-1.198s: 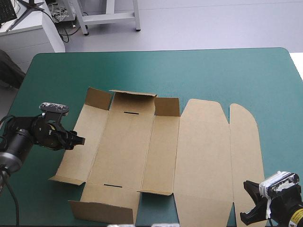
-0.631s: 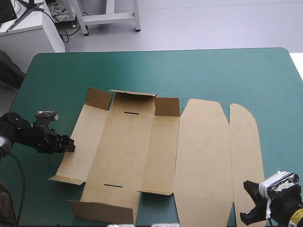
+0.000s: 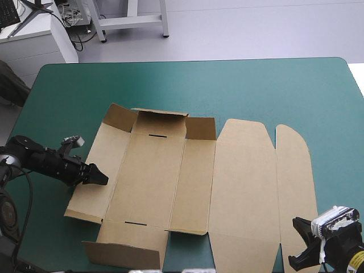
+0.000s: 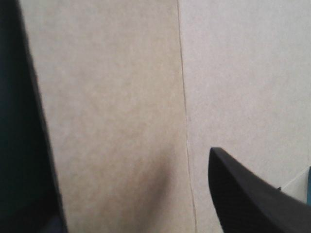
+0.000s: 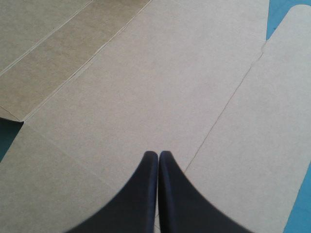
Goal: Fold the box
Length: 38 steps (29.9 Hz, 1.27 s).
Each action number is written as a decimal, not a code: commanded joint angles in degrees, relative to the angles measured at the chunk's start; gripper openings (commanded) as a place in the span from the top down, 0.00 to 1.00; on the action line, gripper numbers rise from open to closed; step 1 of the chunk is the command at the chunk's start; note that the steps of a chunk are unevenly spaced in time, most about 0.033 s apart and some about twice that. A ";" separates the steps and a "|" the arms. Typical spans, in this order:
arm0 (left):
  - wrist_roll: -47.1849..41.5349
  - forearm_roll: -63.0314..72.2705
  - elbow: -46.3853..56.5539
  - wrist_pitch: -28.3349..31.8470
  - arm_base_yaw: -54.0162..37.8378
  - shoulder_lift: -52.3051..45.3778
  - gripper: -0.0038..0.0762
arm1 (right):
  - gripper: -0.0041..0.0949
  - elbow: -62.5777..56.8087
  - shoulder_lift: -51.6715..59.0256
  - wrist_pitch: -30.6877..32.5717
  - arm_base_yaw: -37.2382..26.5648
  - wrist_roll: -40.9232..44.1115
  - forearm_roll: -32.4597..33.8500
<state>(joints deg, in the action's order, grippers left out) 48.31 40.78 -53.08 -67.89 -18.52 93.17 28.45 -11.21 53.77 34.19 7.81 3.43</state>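
The box (image 3: 187, 182) lay opened out as a brown sheet on the teal-green counter (image 3: 256, 91), from well left of the middle across toward the right side, its near edge running off the counter's near edge. Most of it was flat. Along the far edge three short flaps (image 3: 160, 123) stood up from the sheet, and at the near left corner another flap (image 3: 122, 253) was raised as well. The two long panels with rounded far ends (image 3: 245, 187) on the right lay flat on the cover.

The left claw (image 3: 98, 178) was low at the box's left side, its tip over the outermost left panel, near that panel's inner crease. From its own wrist camera the two black fingers (image 4: 252, 199) stood wide apart, so it was open, with bare brown board and one crease line between them and nothing pinched.

The right claw (image 5: 158, 154) sat by the near right corner of the sheet. Its fingers met in one pointed arch, closed on nothing, aimed across the flat board, with a crease running away from the tip
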 commanded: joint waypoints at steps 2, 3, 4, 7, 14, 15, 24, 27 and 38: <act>0.08 3.39 -1.32 -6.13 0.08 -1.95 0.48 | 0.97 1.41 -0.74 -3.79 -0.14 -0.55 0.84; 0.08 3.39 -1.32 -6.13 0.08 -1.95 0.53 | 0.97 1.41 -0.74 -3.79 -0.14 -0.55 0.84; 0.08 3.39 -1.32 -6.13 0.08 -1.95 0.58 | 0.97 1.41 -0.74 -3.79 -0.14 -0.55 0.84; -0.06 3.39 -1.32 -6.13 0.08 -1.95 0.74 | 0.97 1.41 -0.74 -3.79 -0.14 -0.55 0.93; 0.11 1.58 -1.32 -6.13 0.30 -1.95 0.96 | 0.97 1.41 -0.74 -3.79 -0.14 -0.55 0.93; 0.11 1.11 -1.32 -6.13 0.80 -1.95 0.96 | 0.97 1.41 -0.74 -3.79 -0.14 -0.55 0.93; 0.75 -1.13 -10.65 -0.39 9.63 -1.95 0.96 | 0.97 1.41 -0.74 -3.79 -0.14 -0.55 0.93; 0.35 -5.31 -18.24 2.48 15.65 -1.95 0.96 | 0.97 1.41 -0.74 -3.79 -0.14 -0.55 0.93; -0.09 -34.21 -41.28 11.61 38.66 -1.95 0.96 | 0.97 1.41 -0.74 -3.79 -0.14 -0.55 0.93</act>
<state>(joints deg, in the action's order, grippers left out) 47.57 12.09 -89.63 -60.88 15.64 93.78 28.45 -11.21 53.77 34.19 7.62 3.64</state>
